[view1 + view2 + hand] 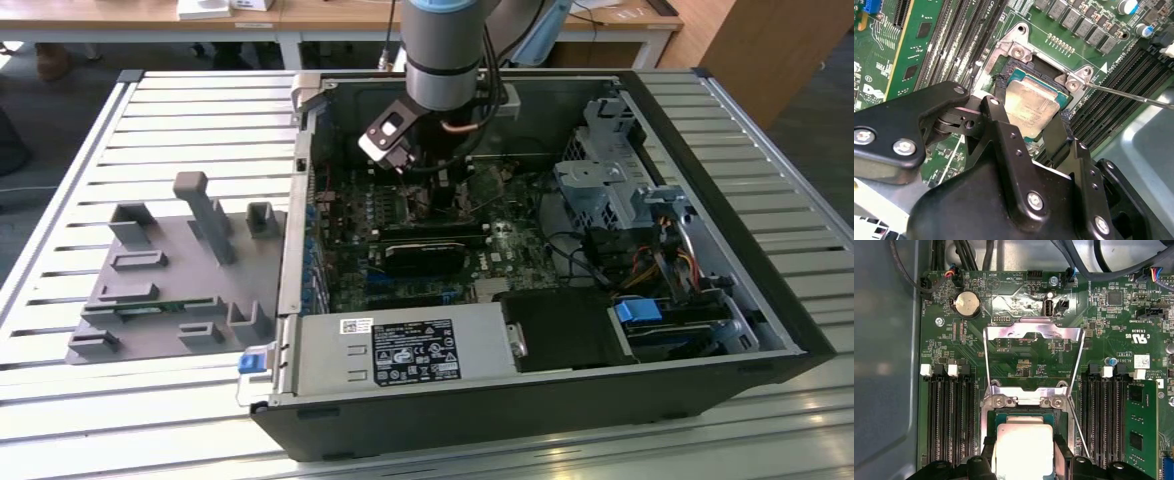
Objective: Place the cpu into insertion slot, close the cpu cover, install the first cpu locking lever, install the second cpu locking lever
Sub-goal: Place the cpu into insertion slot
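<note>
Motherboard slots [949,415] flank claw [1032,100] clasping cpu [1024,450]; cpu cover [1004,330] raised.

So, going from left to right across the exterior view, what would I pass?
Grey plastic fixture plate with upright posts → green circuit board inside the open computer case → silver metal drive cage → the case's black right wall.

Dark printed label [414,352] with symbols on power supply [334,368]. White sticker [1141,361] and white silkscreen lettering on motherboard [1024,365]. Wording too small to make out.
</note>
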### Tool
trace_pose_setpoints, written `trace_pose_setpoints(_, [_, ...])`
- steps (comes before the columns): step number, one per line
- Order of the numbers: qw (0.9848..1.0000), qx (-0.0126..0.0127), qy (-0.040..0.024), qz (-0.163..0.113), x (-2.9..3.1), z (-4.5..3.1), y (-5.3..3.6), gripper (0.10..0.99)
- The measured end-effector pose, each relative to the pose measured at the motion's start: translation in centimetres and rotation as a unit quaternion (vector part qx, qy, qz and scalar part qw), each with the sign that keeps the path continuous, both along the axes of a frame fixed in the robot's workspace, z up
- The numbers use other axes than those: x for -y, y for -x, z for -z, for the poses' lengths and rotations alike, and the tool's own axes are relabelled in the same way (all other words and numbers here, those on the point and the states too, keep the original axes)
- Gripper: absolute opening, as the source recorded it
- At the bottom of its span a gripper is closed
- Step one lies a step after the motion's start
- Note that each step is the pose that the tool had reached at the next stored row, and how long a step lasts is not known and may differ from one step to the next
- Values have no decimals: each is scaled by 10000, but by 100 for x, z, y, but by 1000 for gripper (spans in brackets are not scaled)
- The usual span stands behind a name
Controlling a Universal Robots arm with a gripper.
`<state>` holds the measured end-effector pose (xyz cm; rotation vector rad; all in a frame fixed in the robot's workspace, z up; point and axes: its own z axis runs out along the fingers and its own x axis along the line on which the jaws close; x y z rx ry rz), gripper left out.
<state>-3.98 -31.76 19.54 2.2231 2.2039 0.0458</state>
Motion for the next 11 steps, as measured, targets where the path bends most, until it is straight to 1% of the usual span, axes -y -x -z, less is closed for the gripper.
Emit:
trace_pose_setpoints(4, [10000,-2,4,0,1,20,1,537])
trace_pose_setpoints(11, [10000,1,-3,1,0,19,2,537])
